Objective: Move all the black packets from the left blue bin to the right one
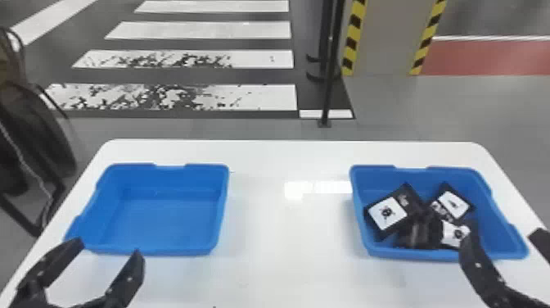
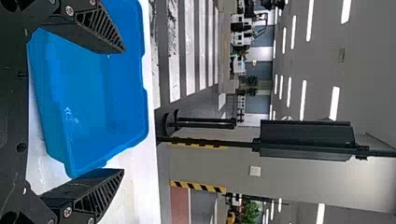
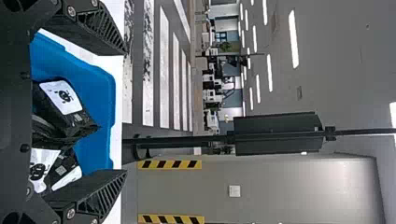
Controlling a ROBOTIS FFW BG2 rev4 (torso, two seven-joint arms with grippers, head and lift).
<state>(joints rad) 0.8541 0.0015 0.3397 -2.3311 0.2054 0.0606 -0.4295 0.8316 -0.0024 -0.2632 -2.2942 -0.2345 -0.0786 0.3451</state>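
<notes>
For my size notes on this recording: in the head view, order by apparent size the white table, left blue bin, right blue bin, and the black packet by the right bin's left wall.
1. White table
2. Left blue bin and right blue bin: too alike to rank
3. Black packet

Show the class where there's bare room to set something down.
Bare patches: the white tabletop between the left blue bin and the right bin, the strip behind both bins, and the left bin's floor. Crowded: the right bin, heaped with black packets, and around the left pincer and right pincer.
</notes>
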